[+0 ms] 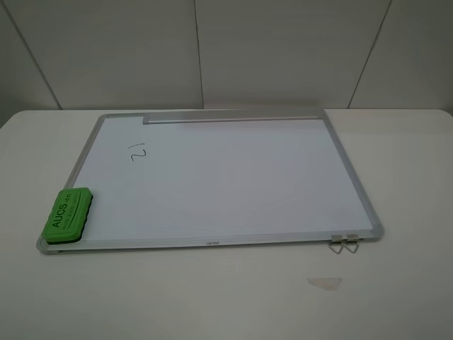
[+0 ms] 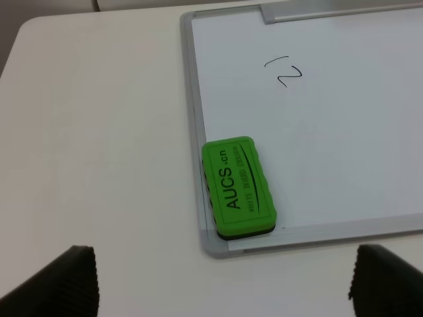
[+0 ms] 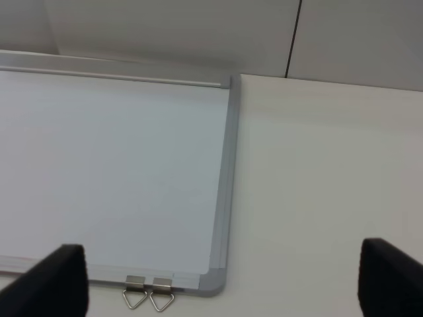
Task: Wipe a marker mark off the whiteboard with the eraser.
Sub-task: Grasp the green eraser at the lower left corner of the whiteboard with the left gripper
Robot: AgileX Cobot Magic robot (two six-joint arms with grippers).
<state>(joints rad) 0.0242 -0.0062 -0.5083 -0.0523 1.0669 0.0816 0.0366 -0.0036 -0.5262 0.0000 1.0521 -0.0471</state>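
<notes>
Nothing wiped yet: mark intact on whiteboard. Eraser lies ungrasped at board's 7 o'clock corner. Left gripper, right gripper both spread wide, empty.

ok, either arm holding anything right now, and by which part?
Nothing is held: left gripper and right gripper both show jaws wide open with nothing between them. The eraser lies free on the near left corner of the whiteboard.

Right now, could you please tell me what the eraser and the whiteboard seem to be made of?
The eraser looks like matte green moulded plastic or foam, with a dark felt-like base showing at its edge. The whiteboard has a smooth white face; its frame looks like brushed silver metal, probably aluminium.
</notes>
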